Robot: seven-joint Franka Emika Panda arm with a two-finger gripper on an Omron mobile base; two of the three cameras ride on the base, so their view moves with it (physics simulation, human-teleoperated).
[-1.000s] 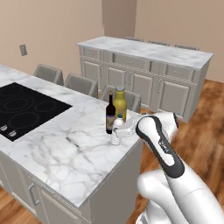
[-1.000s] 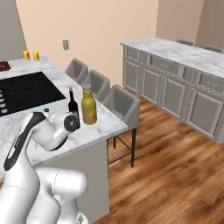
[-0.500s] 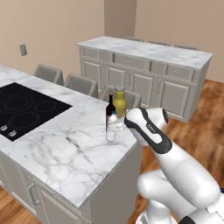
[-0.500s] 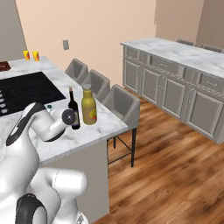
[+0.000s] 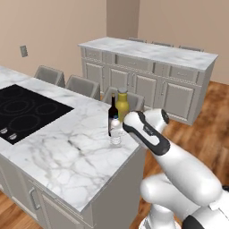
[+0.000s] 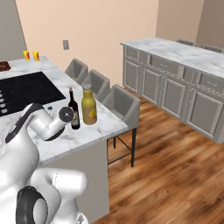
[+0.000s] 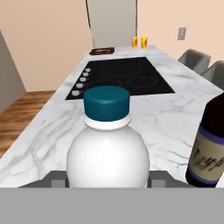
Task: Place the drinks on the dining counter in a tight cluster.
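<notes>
- White arm segments reach low and nearly level across the corner of the dining counter [image 5: 67,156], with the gripper [image 7: 108,178] pointed along the marble toward the black cooktop [image 5: 24,112].
- Its fingers are clamped on the water bottle [image 5: 116,131], one on each side of its rounded body; in the hand view the bottle is held upright above the marble and its cap looks dark teal.
- Just beside the water bottle stands the wine bottle [image 5: 113,114], dark with a pale label, and close behind that the amber-yellow bottle [image 6: 89,105]; all three are upright near the counter's end, above the stools.
- Grey-veined marble covers the counter, with the cooktop's row of knobs [image 7: 81,84] along one edge.
- Two small orange cups [image 7: 138,42] and a dark flat item sit at the far end of the counter.
- Grey stools [image 6: 120,105] line the counter's side, over a wood floor [image 6: 175,166].
- Across the room stands a second marble-topped counter [image 5: 147,67] with grey cabinet doors; the walls are beige.
</notes>
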